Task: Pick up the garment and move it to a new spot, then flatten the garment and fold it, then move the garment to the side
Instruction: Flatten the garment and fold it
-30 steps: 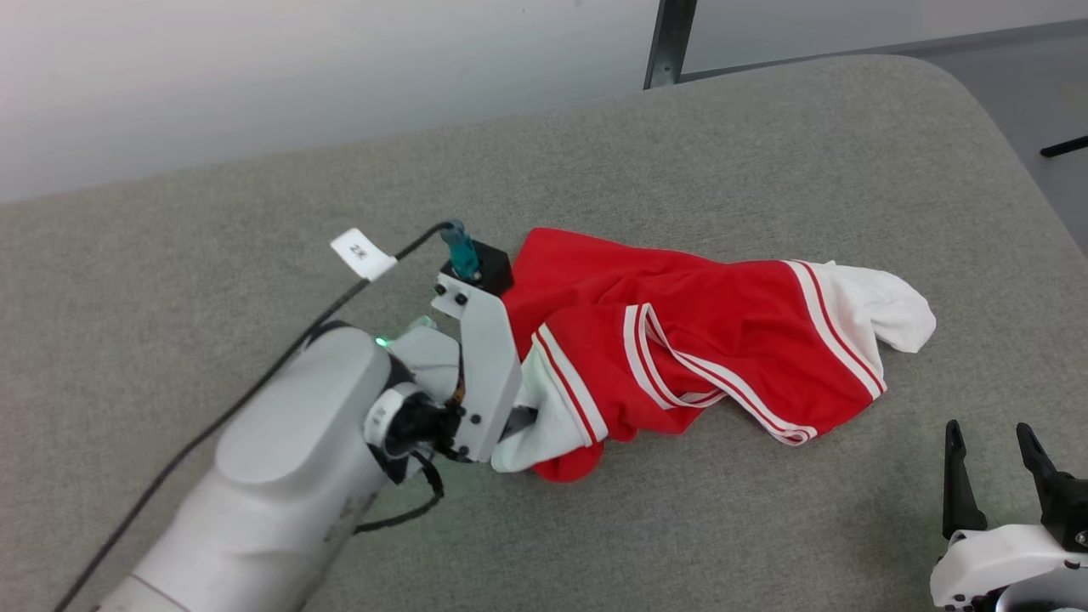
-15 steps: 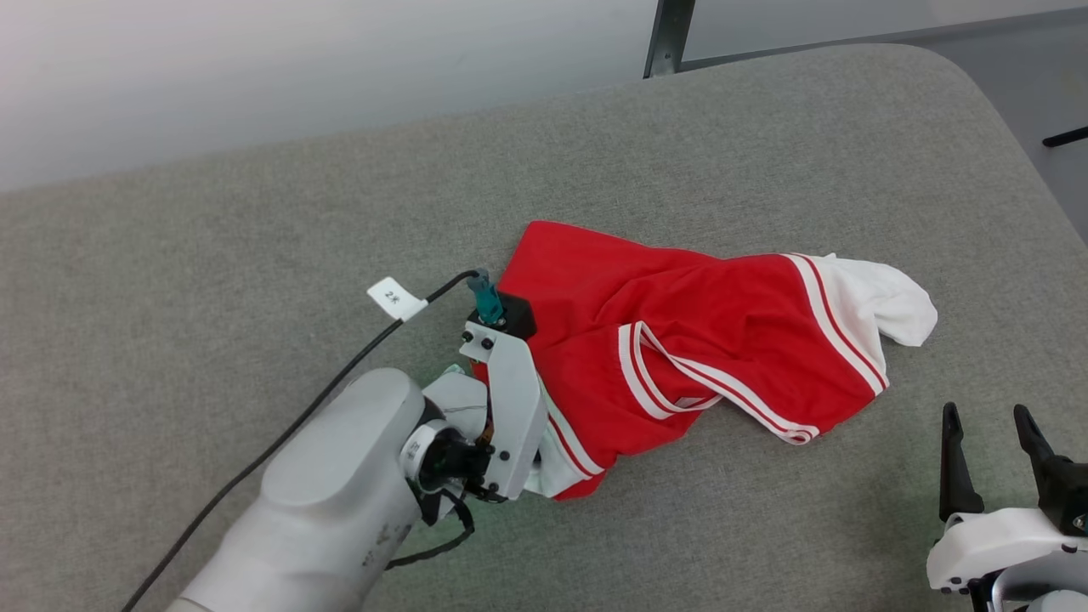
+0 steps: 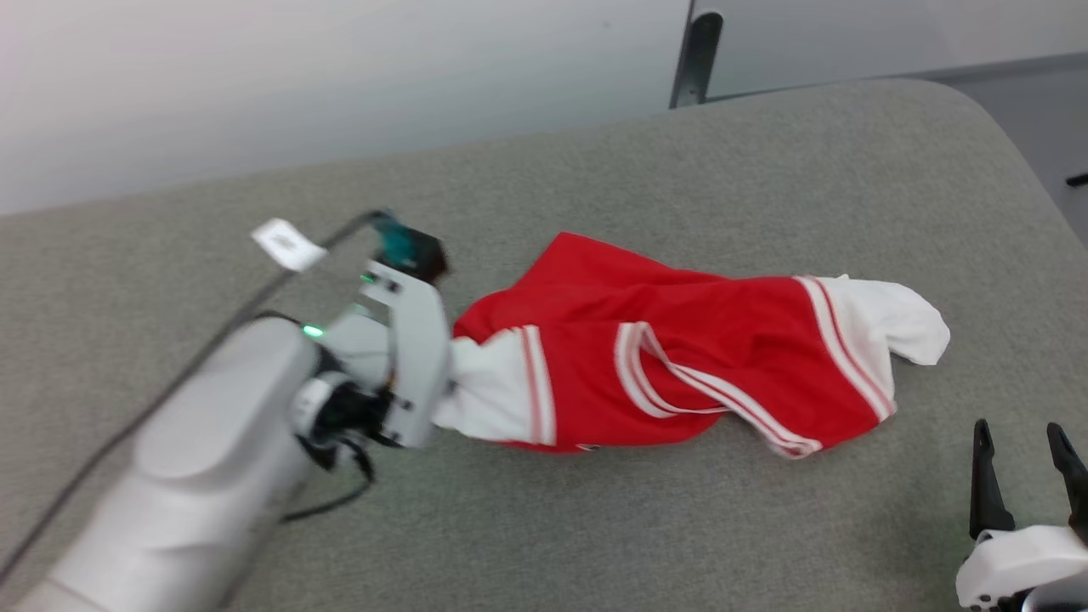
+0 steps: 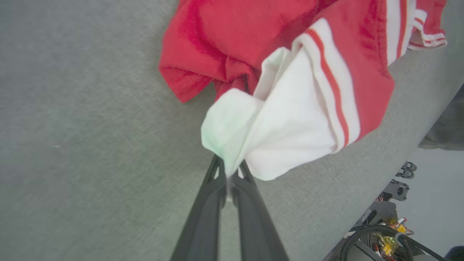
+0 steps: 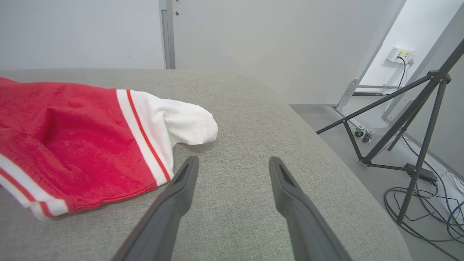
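Drawn toward 9 o'clock, the garment [image 3: 680, 357] is stretching out across the centre of the grey padded surface [image 3: 595, 170].
Left gripper [image 4: 227, 170] is now pinching the white sleeve end [image 3: 480, 395], so the pick-up is judged to be starting. Right gripper [image 3: 1018, 429] is waiting spread at 5 o'clock. White cable tag [image 3: 287, 244] at 10 o'clock is showing blurred, with no readable writing.

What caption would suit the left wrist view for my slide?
Left pincer shut on the white sleeve end of the bright red jersey garment over grey fabric surface.
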Robot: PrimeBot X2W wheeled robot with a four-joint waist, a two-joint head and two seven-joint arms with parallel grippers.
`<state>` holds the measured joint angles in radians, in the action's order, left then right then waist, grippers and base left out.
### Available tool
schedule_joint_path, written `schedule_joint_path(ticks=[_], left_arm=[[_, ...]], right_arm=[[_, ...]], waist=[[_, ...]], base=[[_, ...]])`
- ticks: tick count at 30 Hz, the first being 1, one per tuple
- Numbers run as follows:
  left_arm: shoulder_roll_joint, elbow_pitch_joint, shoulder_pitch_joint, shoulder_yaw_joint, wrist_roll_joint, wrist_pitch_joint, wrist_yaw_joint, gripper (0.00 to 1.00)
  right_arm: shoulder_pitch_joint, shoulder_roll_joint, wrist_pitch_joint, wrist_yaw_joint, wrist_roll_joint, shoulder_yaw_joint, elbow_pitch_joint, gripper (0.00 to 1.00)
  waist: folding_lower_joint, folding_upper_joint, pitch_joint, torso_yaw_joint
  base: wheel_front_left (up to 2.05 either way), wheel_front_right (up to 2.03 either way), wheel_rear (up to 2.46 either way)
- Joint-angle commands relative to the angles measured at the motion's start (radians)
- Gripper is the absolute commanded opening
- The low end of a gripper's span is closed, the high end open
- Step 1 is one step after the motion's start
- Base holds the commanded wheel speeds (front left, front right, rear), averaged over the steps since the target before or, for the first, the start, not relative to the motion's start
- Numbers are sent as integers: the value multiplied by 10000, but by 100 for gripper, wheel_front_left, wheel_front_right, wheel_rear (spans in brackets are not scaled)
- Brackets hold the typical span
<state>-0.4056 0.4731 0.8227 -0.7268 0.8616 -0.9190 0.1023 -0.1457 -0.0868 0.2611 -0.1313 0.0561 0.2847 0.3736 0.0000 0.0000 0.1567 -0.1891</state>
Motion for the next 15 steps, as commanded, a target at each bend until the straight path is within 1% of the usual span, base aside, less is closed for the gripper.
schedule_joint_path(ticks=[1,5,10,12,15], left_arm=[[-235,-101,84,114,-55,41,-94,0],[-1076,-695,60,527,-144,205,-391,0],[-2095,-1156,-6,990,-394,672,-607,0],[-2406,-1251,-221,1146,-423,836,-708,0],[-2710,-1452,-774,1307,-203,872,-939,0]], right_arm=[[163,-44,42,10,34,18,-23,100],[339,-128,46,10,62,-4,-78,100],[427,-148,47,10,125,-72,-148,100],[477,-144,28,10,148,-98,-156,100],[566,-140,0,10,180,-95,-181,100]], waist=[[0,0,-257,258],[0,0,-460,544],[0,0,-650,809],[0,0,-726,871],[0,0,-790,955]], base=[[0,0,0],[0,0,0],[0,0,0],[0,0,0],[0,0,0]])
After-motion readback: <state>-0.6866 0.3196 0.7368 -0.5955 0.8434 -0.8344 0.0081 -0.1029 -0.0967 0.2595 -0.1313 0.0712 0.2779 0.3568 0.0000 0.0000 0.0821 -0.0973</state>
